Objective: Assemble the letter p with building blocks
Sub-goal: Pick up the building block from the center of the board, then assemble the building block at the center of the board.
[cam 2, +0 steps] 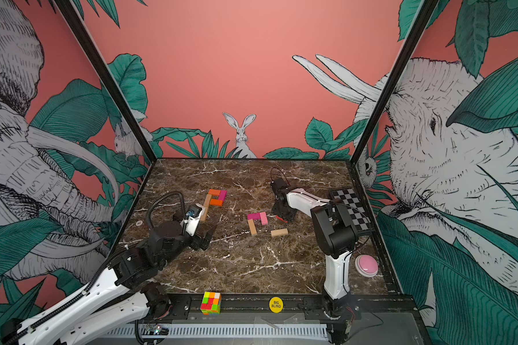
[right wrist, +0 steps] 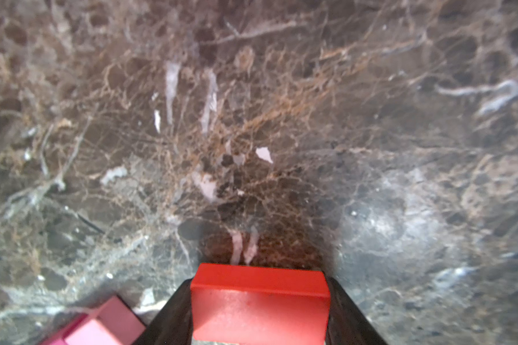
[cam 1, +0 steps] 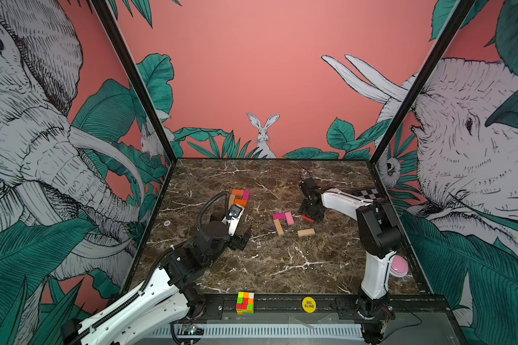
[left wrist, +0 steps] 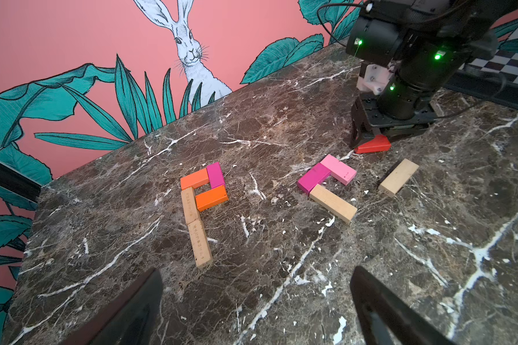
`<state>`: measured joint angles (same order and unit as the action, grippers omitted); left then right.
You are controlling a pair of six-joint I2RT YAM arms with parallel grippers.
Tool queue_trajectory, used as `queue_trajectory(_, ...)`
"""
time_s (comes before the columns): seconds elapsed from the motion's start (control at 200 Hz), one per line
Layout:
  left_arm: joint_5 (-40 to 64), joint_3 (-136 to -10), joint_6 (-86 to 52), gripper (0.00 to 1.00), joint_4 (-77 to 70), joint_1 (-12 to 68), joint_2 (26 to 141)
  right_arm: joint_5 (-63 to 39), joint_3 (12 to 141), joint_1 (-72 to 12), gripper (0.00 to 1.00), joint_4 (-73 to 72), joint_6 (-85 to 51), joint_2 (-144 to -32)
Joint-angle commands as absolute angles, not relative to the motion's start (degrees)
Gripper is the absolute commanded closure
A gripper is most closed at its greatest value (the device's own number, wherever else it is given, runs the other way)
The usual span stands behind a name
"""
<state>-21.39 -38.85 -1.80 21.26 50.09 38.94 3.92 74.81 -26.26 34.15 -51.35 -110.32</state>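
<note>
The marble desk (cam 1: 266,268) carries everything loose; no box, tray or other container is in view, so every block lies straight on the stone.

The left hand (cam 1: 241,240) hangs at the near left with its fingers wide apart and nothing between them. The right hand (cam 1: 309,215) is down at the desk on the far right, clamped across the red block (left wrist: 373,146); the right wrist view shows a finger tight against each short end.

On the left lies a complete five-block P (left wrist: 204,191): two tan blocks as the stem, and two orange blocks and one magenta as the loop. Right of centre a second letter is part built from a tan block (left wrist: 332,203), a magenta block (left wrist: 313,179) and a pink block (left wrist: 338,168), meeting at corners. A spare tan block (left wrist: 398,177) lies apart to their right.

The likely trouble is the pink block, just beside the red one: a low sideways carry could knock that corner askew. The red block could also twist in the grip and land crooked.
</note>
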Motion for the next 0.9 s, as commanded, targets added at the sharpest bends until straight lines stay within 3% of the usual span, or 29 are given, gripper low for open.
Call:
queue_trajectory(0.0, -20.69, -39.9, -2.46, 0.0, 20.83, 49.83, 38.45, 6.97, 73.19, -28.36, 0.46, 35.52, -43.86, -104.92)
queue_trajectory(0.405, -20.04, -39.88, -2.63, 0.0, 20.84, 49.81, 38.23, 5.78, 67.49, -40.42, 0.43, 32.27, -34.38, -98.6)
queue_trajectory(0.89, -20.23, -39.81, -2.73, 0.01, 20.86, 49.81, 38.13, 4.27, 69.98, -41.47, 0.41, 30.26, -31.05, -105.53)
